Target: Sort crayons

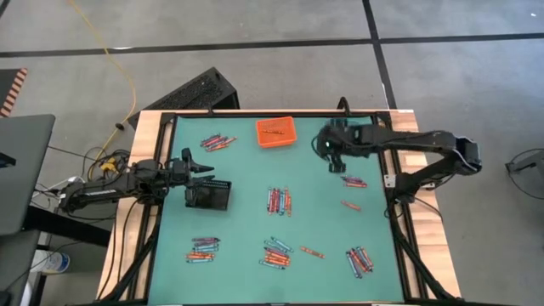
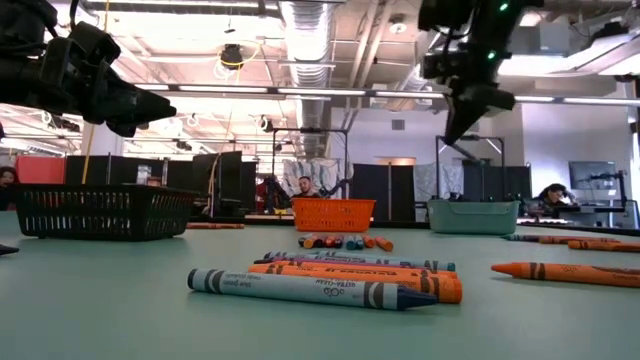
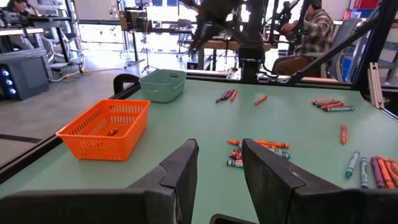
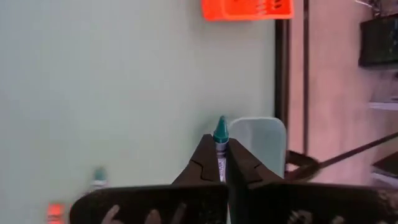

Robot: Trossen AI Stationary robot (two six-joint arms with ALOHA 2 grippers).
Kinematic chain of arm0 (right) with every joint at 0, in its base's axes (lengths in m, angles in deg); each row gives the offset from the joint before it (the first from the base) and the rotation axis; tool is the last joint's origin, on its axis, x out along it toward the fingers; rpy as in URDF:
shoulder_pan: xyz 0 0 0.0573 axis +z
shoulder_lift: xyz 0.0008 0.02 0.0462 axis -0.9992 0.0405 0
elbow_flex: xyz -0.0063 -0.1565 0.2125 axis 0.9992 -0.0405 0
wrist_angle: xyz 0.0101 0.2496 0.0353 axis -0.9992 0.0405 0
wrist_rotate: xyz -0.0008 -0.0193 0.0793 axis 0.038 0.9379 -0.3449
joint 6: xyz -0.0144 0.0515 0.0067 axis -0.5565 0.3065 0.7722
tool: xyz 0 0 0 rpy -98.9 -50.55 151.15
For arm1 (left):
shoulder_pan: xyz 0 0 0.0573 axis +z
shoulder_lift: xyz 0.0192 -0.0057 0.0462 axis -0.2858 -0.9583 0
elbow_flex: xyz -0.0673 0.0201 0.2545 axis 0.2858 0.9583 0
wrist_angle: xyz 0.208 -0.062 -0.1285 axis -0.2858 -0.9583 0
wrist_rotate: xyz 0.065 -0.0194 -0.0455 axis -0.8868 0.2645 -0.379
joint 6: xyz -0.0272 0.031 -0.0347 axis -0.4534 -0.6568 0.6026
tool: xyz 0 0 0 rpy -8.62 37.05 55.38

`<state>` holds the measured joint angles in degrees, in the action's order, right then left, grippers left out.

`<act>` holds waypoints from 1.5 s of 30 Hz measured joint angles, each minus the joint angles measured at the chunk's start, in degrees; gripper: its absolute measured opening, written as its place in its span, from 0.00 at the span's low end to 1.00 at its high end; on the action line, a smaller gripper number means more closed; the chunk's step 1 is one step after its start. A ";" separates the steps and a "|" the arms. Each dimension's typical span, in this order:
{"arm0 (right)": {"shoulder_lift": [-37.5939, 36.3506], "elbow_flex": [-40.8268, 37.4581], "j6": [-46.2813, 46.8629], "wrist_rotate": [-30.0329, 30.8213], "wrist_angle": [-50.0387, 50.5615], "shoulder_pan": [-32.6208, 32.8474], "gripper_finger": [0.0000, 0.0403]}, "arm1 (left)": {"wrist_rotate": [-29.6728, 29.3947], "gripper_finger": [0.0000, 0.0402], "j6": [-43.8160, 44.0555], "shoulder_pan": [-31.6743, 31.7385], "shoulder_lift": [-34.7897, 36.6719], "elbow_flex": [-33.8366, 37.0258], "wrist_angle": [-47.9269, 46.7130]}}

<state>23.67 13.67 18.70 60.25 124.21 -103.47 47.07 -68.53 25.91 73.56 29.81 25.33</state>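
Observation:
Several small heaps of crayons lie on the green mat, among them one at the middle (image 1: 279,201) and one at the near right (image 1: 359,259). My right gripper (image 1: 334,161) hangs high over the far right of the mat, near the teal bin (image 4: 260,142), and is shut on a teal crayon (image 4: 220,132). The orange bin (image 1: 276,132) stands at the far middle with a crayon in it. My left gripper (image 3: 219,152) waits open and level at the left, above the black bin (image 1: 209,195). My right gripper pinches the teal crayon's paper-wrapped shaft (image 4: 221,157) between its two fingers. The crayon lies along the fingers, and its pointed teal tip (image 4: 220,129) sticks out past their free ends. The fingers slant down from the table's right. The crayon is lifted clear of the mat.
More crayon heaps lie at the far left (image 1: 217,141), near left (image 1: 202,248) and near middle (image 1: 276,252). A few crayons (image 1: 353,181) lie just below my right gripper. People and other benches (image 2: 300,190) show in the room beyond the table's far edge.

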 joint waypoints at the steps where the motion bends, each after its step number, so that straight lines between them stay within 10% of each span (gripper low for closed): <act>1: 0.78 -0.02 -2.37 0.00 -1.35 -1.83 0.01 | 0.00 0.29 0.00 0.02 0.00 0.00 0.00; 22: 15.87 -0.02 -10.01 -0.26 -5.93 -21.49 0.14 | 0.00 0.29 0.00 0.00 0.00 -0.01 0.00; 35: 6.55 -0.02 -4.63 -2.49 -7.98 -18.17 0.24 | 0.00 0.29 0.00 0.00 0.00 0.01 0.00; 45: -2.53 -5.22 9.03 -24.91 -31.38 -2.92 0.21 | 0.00 0.29 0.00 0.00 0.00 -0.01 0.02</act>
<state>21.14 8.45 27.73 35.33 92.83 -106.39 47.07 -68.53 25.91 73.56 29.80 25.35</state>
